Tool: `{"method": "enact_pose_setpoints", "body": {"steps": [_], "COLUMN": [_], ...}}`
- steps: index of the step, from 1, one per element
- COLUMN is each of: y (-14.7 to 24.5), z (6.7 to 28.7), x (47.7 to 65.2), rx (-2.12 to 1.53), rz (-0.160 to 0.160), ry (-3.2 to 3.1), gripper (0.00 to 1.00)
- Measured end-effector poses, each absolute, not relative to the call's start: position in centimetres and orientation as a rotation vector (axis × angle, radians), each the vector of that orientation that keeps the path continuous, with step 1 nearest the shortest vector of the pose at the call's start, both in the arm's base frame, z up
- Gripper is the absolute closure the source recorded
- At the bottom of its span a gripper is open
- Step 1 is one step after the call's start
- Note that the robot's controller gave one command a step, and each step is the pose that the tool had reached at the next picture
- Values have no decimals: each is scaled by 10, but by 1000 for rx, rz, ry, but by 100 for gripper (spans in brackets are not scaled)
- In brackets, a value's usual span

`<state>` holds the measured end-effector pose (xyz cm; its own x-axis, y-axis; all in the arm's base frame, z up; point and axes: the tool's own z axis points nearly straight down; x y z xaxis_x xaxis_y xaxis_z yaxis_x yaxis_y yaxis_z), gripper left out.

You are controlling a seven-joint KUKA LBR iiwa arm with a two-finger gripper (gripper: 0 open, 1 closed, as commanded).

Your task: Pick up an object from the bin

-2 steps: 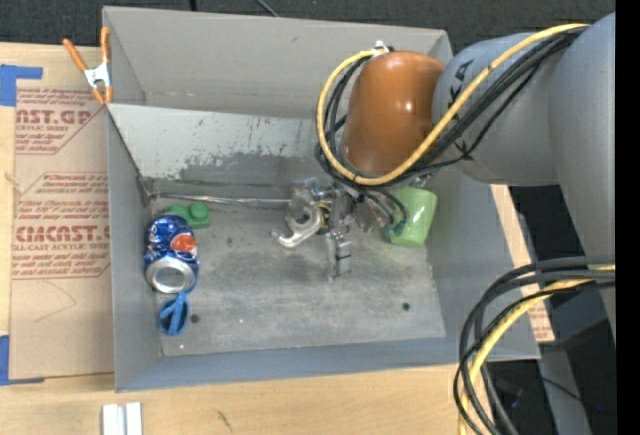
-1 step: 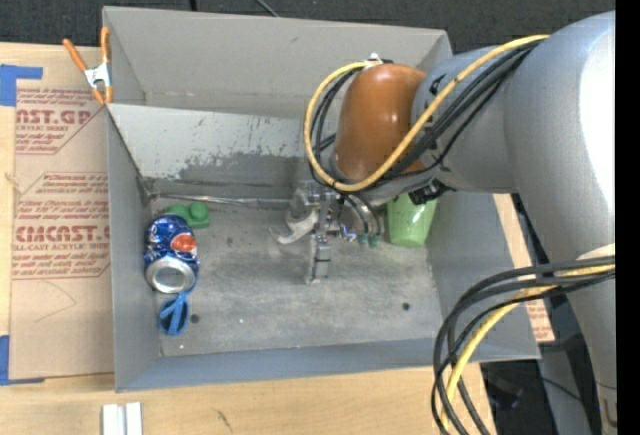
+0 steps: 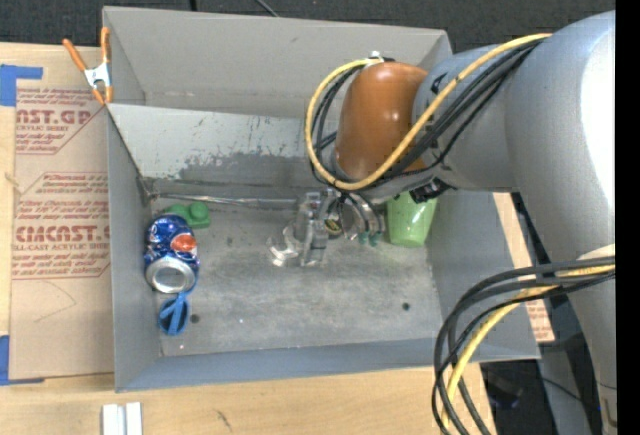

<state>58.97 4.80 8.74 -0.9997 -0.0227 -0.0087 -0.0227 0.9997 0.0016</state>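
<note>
Lying just beside the parted, empty pincer (image 3: pixel 297 251): a pale green container (image 3: pixel 411 221).

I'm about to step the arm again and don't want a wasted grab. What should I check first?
1. Pincer inside the bin walls: ok.
2. Something directly under it: not ok, bare floor there.
3. Pale green thing to its right free to grab: cannot tell, partly under the wrist.
4. Blue can on its side by the left wall, open from above: ok.
5. Small green piece and blue piece apart from the can: cannot tell, both lie close.
</note>
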Motion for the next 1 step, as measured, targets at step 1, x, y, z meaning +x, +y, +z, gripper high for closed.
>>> {"method": "enact_pose_setpoints", "body": {"steps": [1], "y": [60], "z": [111], "x": [572], "rx": [581], "rz": [2], "ry": [3086], "gripper": [100]}}
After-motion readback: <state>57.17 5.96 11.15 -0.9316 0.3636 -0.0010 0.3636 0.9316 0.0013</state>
